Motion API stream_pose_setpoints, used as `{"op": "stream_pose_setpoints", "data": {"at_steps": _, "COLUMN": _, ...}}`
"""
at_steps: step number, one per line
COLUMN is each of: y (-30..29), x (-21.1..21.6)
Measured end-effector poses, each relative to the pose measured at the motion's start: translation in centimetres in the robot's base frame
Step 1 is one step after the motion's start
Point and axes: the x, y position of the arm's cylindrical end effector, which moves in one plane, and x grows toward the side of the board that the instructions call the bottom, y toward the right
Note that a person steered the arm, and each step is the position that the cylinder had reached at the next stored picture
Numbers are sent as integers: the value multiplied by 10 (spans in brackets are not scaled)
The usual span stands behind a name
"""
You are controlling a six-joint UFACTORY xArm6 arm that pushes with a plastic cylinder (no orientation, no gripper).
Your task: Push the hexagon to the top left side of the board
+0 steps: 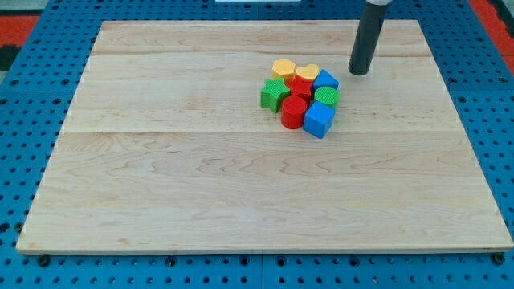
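Note:
The yellow hexagon [283,69] lies at the top left of a tight cluster of blocks, right of the board's middle. Beside it on the right is a yellow heart [306,73]. Below them sit a red star-like block [301,86], a green star [275,95], a red cylinder [293,112], a green cylinder [327,96], a blue block [325,79] and a blue cube [319,120]. My tip [358,72] rests on the board just right of and slightly above the cluster, close to the blue block and apart from the hexagon.
The wooden board [161,160] lies on a blue perforated table [24,96]. The dark rod [368,36] rises toward the view's top edge.

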Motion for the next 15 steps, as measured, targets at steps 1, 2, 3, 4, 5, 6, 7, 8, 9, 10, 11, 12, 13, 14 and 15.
{"op": "stream_pose_setpoints", "data": {"at_steps": 1, "y": -3, "x": -4}}
{"op": "stream_pose_setpoints", "data": {"at_steps": 2, "y": -11, "x": -28}}
{"op": "stream_pose_setpoints", "data": {"at_steps": 3, "y": -58, "x": -10}}
{"op": "stream_pose_setpoints", "data": {"at_steps": 4, "y": -94, "x": 18}}
{"op": "stream_pose_setpoints", "data": {"at_steps": 5, "y": -138, "x": 20}}
{"op": "stream_pose_setpoints", "data": {"at_steps": 6, "y": -203, "x": 1}}
{"op": "stream_pose_setpoints", "data": {"at_steps": 7, "y": -226, "x": -67}}
{"op": "stream_pose_setpoints", "data": {"at_steps": 8, "y": -263, "x": -80}}
{"op": "stream_pose_setpoints", "data": {"at_steps": 9, "y": -286, "x": -114}}
{"op": "stream_pose_setpoints", "data": {"at_steps": 10, "y": -270, "x": -127}}
{"op": "stream_pose_setpoints", "data": {"at_steps": 11, "y": -343, "x": -128}}
{"op": "stream_pose_setpoints", "data": {"at_steps": 12, "y": -417, "x": -127}}
{"op": "stream_pose_setpoints", "data": {"at_steps": 13, "y": -419, "x": -128}}
{"op": "stream_pose_setpoints", "data": {"at_steps": 14, "y": -462, "x": -126}}
{"op": "stream_pose_setpoints", "data": {"at_steps": 15, "y": -463, "x": -124}}
